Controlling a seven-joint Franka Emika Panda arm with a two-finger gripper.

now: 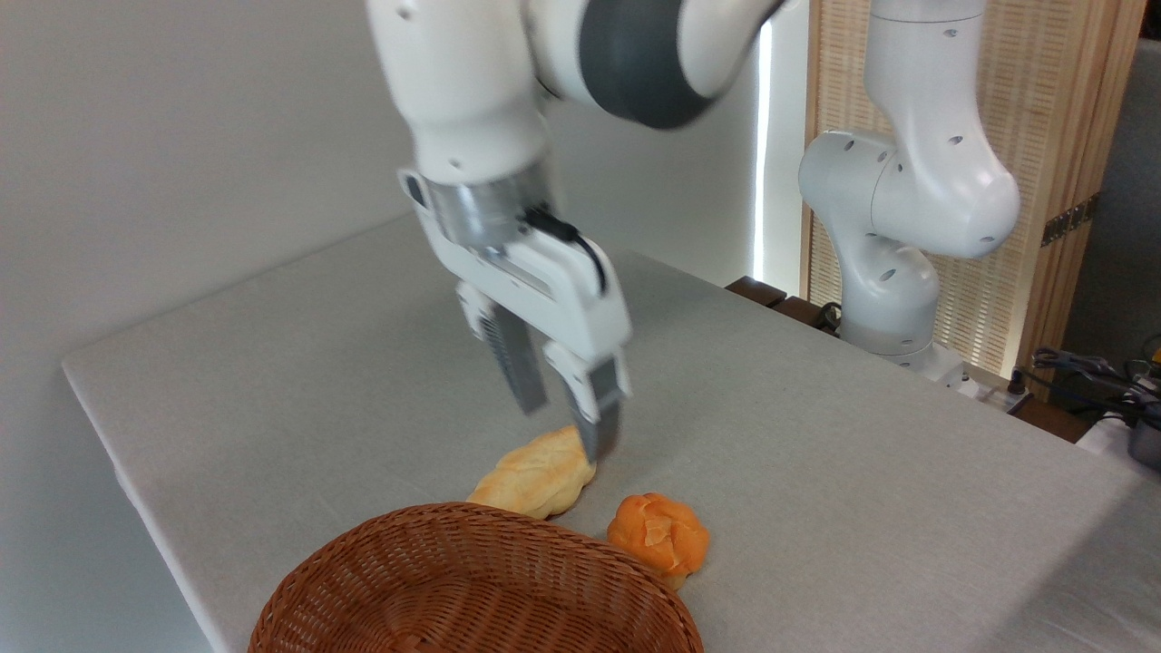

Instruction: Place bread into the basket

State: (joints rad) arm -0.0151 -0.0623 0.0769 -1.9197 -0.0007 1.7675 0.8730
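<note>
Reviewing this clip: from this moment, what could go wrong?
1. The open gripper hangs over the pale loaf, not the orange bun; it might grab the wrong bread.
2. The bun sits against the basket rim, so a finger may catch the wicker.

Grey table (816, 472) carries basket (472, 589), bread (659, 537), pale loaf (535, 476).
</note>
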